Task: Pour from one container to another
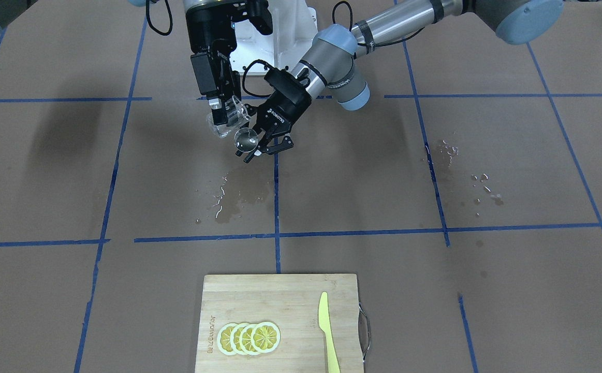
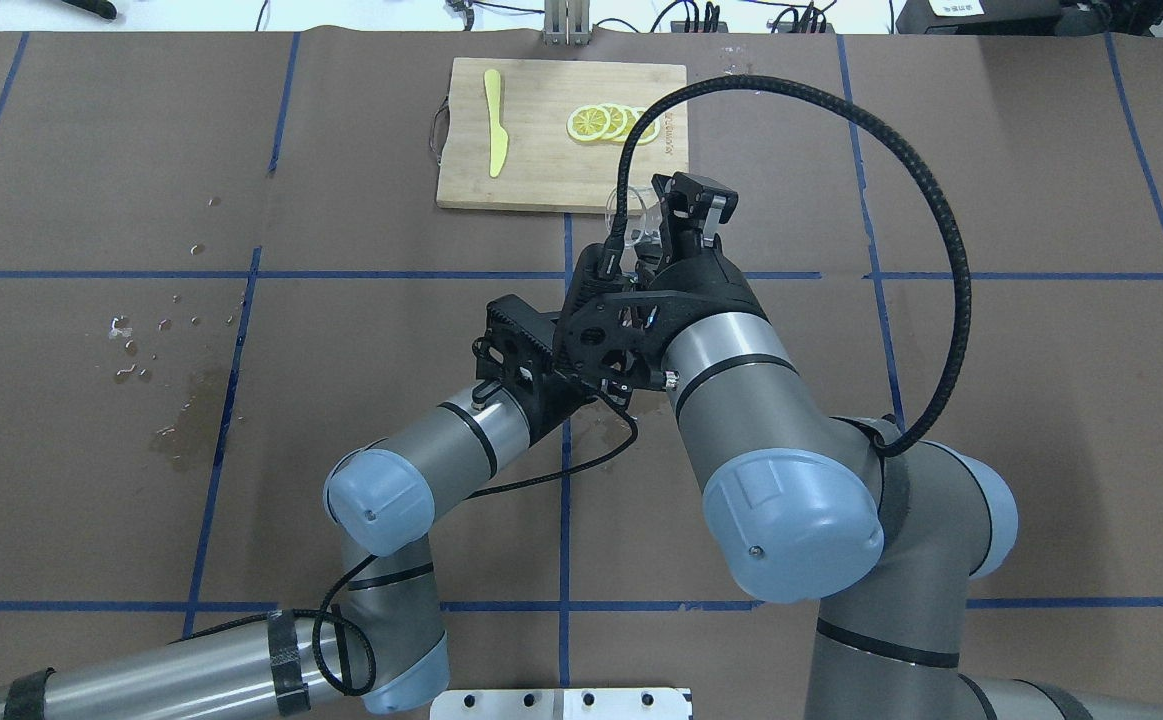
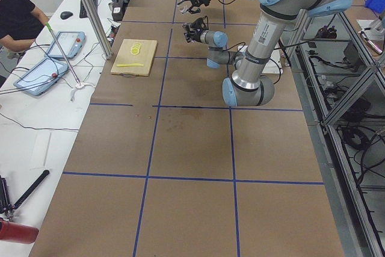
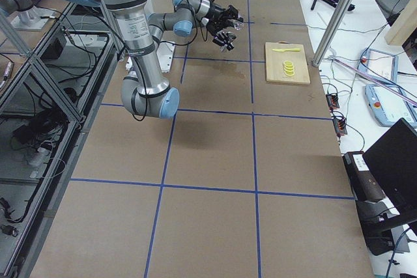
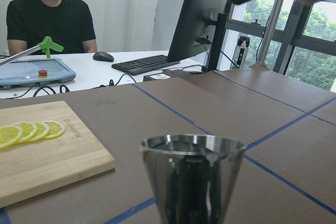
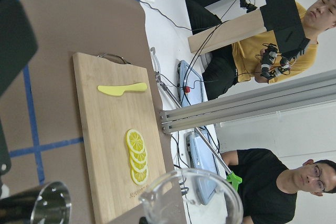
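In the front-facing view my right gripper (image 1: 222, 115) is shut on the small clear glass cup (image 1: 226, 121), which is held above the table and tilted towards the steel jigger (image 1: 246, 139). My left gripper (image 1: 255, 150) is shut on that jigger just below and beside the cup. In the left wrist view the jigger (image 5: 191, 179) stands upright with its open cone up. The right wrist view shows the cup's rim (image 6: 191, 198) at the bottom and the jigger's mouth (image 6: 44, 205) at the lower left. From overhead the cup (image 2: 629, 212) peeks out beyond my right wrist, and the jigger is hidden.
A wooden cutting board (image 1: 259, 295) with lemon slices (image 1: 249, 338) and a yellow knife (image 1: 326, 331) lies at the table's far side from my base. Wet patches (image 1: 233, 197) and droplets (image 1: 482, 186) mark the brown paper. People sit beyond the table edge (image 5: 50, 19).
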`<state>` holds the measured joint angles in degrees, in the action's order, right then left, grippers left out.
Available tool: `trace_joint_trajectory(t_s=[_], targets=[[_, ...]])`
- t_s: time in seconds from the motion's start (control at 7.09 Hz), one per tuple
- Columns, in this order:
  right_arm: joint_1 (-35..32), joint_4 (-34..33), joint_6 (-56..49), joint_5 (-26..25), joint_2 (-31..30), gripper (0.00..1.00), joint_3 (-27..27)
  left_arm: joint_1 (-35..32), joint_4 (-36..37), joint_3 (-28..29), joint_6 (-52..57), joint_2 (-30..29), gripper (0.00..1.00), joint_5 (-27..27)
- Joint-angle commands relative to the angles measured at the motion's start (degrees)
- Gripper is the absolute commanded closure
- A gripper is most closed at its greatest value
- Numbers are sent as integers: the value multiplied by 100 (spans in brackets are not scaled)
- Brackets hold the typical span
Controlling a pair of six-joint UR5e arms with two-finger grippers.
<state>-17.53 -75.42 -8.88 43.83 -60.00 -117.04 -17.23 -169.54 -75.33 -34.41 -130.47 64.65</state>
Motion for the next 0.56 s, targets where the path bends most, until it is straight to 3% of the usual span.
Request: trace_joint_trajectory(t_s=[0.0,0.42], targets=[[-66,221,1004,72,-29,100,-12,-9,-62,-200,-31,178,100,-207],[-286,221,2466,248,-467,100,-309,-350,-71,-254,-22,407,100,-251]])
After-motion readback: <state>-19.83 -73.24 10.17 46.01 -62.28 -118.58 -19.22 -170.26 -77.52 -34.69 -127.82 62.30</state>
